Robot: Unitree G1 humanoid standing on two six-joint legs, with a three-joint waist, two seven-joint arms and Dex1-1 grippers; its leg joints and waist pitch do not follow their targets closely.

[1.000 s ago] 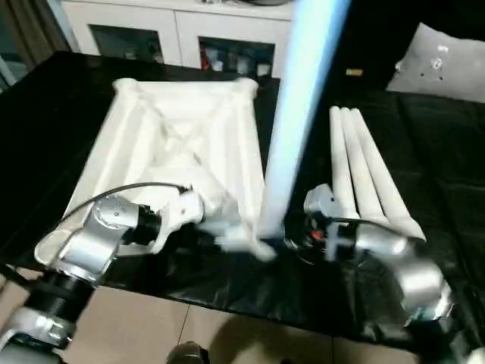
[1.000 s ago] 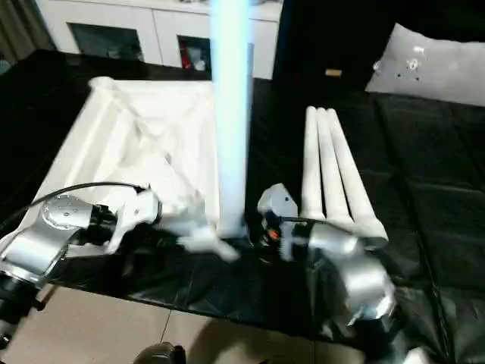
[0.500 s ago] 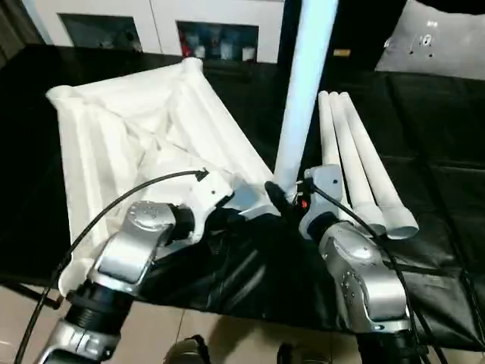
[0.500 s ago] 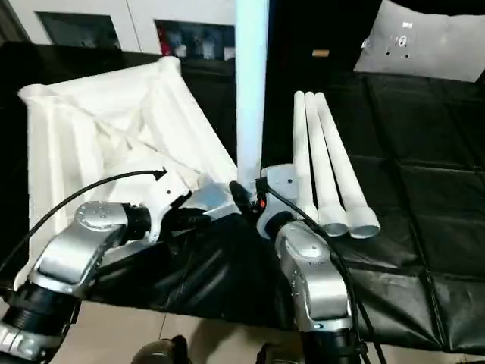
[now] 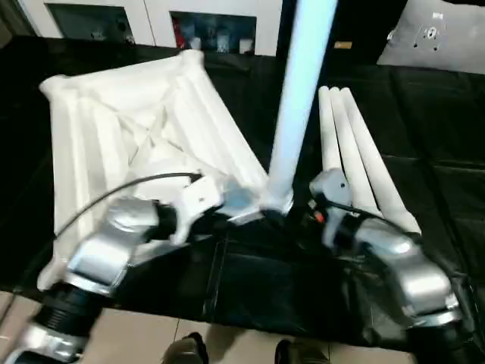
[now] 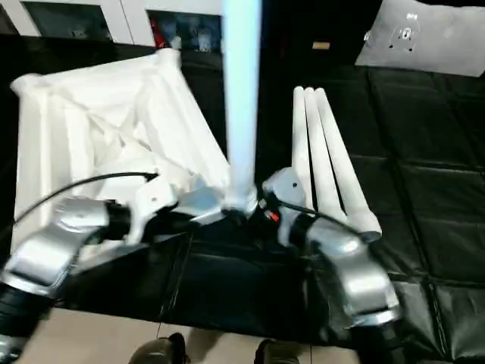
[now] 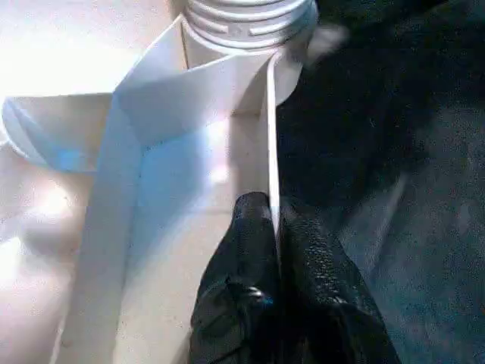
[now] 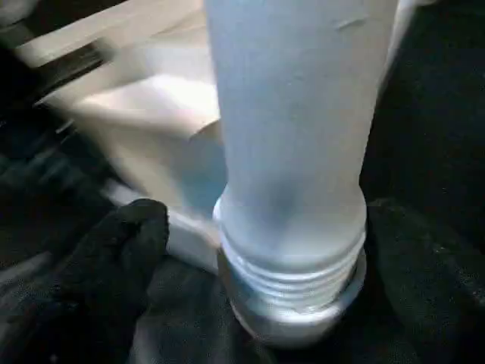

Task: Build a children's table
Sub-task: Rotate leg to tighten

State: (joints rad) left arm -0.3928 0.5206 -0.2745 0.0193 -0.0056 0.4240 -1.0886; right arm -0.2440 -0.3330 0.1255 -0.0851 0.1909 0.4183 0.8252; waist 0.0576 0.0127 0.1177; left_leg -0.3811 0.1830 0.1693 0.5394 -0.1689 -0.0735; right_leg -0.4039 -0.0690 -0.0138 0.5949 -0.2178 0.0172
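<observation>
The white tabletop (image 5: 136, 129) lies upside down on the black cloth, ribbed side up. One white leg (image 5: 299, 91) stands upright in its near right corner socket (image 7: 242, 23). My left gripper (image 7: 273, 208) is shut on a thin rib of the tabletop just beside that socket. My right gripper (image 8: 288, 227) is open around the threaded foot of the upright leg, with a black finger (image 8: 129, 235) showing on each side of it and a gap between. Three more legs (image 5: 352, 152) lie side by side to the right.
White cabinets (image 5: 151, 15) with dark openings stand behind the table. A pale grey cushion (image 5: 443, 38) rests at the back right. The black cloth (image 5: 265, 288) ends at the front edge, with tiled floor below.
My right gripper's fingers have spread wider around the leg's foot, and the right forearm has swung outward to the right. The left gripper keeps its hold. The camera has shifted.
</observation>
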